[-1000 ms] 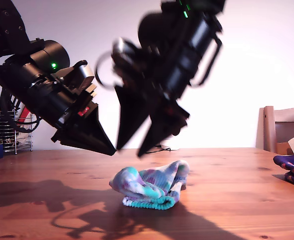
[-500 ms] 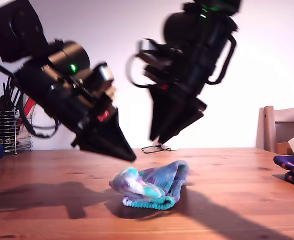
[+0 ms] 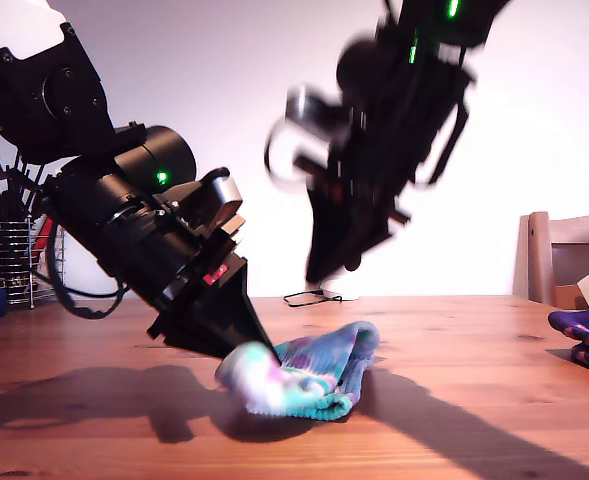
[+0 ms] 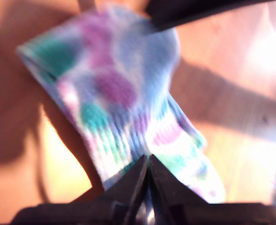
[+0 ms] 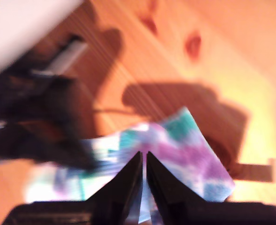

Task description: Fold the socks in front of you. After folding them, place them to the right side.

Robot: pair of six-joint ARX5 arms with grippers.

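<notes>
1. The tie-dye sock [image 3: 314, 375] lay bunched mid-bench [image 3: 474, 400]; the dark sock [image 3: 584, 335] sat at the exterior view's right edge.
2. The first claw [image 3: 264, 350] was down on the sock's end toward the exterior view's left, tips pressed together and apparently pinching the fabric.
3. The second claw [image 3: 324, 270] hung above, pressed together, holding nothing.
4. Folding seemed in hand. Next, the pinched end likely needed carrying over the other end, then release.

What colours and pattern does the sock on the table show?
The sock is pastel tie-dye: white, turquoise, purple and blue blotches. It shows best in the first wrist view.
</notes>
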